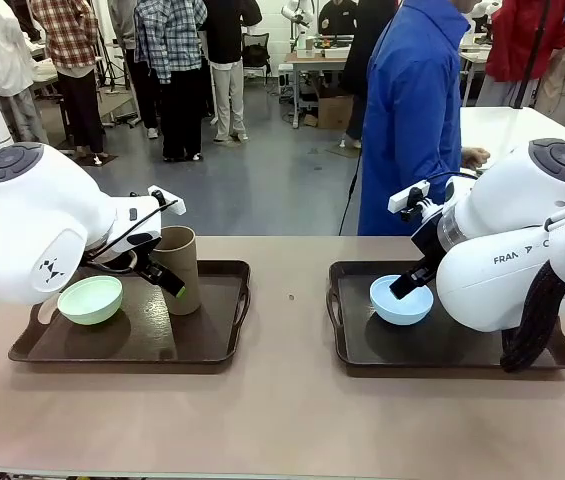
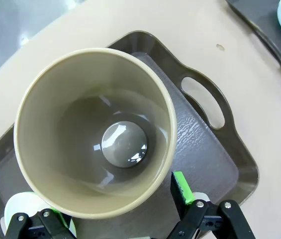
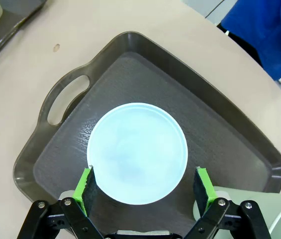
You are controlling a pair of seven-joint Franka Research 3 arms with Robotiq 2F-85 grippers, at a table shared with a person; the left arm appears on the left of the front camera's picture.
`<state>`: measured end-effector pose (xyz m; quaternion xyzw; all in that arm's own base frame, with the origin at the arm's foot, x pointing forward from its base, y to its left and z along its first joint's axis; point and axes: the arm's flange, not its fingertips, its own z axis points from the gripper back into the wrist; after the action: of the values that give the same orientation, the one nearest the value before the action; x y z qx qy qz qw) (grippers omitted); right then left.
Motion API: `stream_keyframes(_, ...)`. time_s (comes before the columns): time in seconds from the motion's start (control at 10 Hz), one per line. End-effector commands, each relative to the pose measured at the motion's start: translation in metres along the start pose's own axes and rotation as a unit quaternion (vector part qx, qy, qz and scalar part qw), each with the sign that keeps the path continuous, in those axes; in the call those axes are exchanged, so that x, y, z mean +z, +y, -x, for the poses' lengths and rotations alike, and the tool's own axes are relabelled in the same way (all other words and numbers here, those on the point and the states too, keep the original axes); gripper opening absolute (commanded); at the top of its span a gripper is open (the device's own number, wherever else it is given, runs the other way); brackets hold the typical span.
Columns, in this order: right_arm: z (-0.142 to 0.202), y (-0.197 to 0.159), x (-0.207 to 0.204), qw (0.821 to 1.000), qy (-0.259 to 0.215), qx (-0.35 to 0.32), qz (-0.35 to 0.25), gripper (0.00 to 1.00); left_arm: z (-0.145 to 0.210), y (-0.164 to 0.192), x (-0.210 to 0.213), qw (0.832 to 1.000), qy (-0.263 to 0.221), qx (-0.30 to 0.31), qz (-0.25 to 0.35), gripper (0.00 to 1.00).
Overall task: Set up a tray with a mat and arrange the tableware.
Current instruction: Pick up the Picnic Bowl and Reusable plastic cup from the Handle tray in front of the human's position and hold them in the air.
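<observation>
Over right tray (image 3: pixel 220 124), right fingers (image 3: pixel 86 188) wide astride light blue bowl (image 3: pixel 138 152); left fingers (image 2: pixel 182 186) flank brown cup (image 2: pixel 95 134), grip unclear.

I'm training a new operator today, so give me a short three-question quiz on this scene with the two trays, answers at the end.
1. True or false: the pale green bowl lies in the same tray as the brown cup.
2. Fill in: the right gripper straddles the light blue bowl with its jaws ___.
3. Which thing stands between the fingers of the left gripper? A pale green bowl, B brown cup, C light blue bowl.
Key: 1 true; 2 open; 3 B.
</observation>
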<state>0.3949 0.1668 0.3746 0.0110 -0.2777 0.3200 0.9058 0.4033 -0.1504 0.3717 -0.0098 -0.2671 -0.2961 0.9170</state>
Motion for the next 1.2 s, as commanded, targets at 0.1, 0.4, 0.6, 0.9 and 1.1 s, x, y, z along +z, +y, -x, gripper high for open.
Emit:
stream_keyframes(0.1,0.0,0.0,0.0,1.0,0.0,0.0,0.0,1.0,0.0,0.0,0.0,1.0,0.0,0.0,0.0,1.0)
stream_keyframes(0.4,0.0,0.0,0.0,1.0,0.0,0.0,0.0,1.0,0.0,0.0,0.0,1.0,0.0,0.0,0.0,1.0)
stream_keyframes(0.6,0.0,0.0,0.0,1.0,0.0,0.0,0.0,1.0,0.0,0.0,0.0,1.0,0.0,0.0,0.0,1.0)
stream_keyframes(0.9,0.002,0.016,0.036,0.998,0.024,-0.024,-0.048,1.0,0.008,-0.005,0.031,1.0,0.015,-0.016,-0.022,1.0)
stream_keyframes(1.1,0.021,0.04,0.12,0.997,0.062,-0.001,-0.041,1.0,0.028,-0.02,0.086,1.0,0.013,-0.009,0.006,1.0)
